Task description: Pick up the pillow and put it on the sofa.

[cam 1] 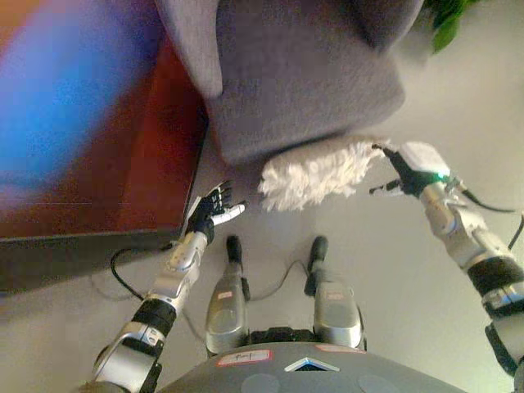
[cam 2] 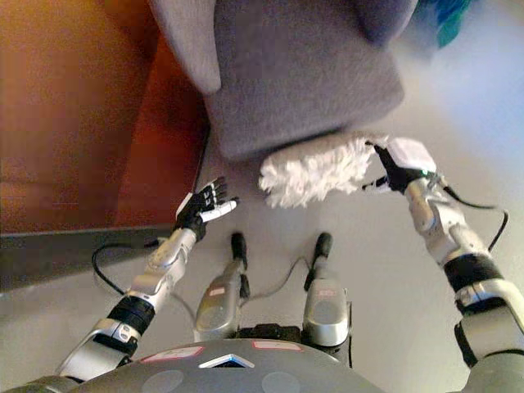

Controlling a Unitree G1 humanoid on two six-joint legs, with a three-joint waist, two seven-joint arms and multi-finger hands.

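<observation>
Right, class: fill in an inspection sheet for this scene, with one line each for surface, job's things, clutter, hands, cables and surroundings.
Surface: pale grey floor.
Job's things: white shaggy pillow lies at the foot of the grey sofa, touching its front; the seat holds nothing.
Clutter: nothing seen.
Hands: left hand open, fingers spread, just left of the pillow and apart from it; right hand at the pillow's right end, its grip cannot be told.
Cables: nothing seen apart from the robot's own.
Surroundings: reddish-brown cabinet to the left of the sofa; green plant at the upper right.
</observation>
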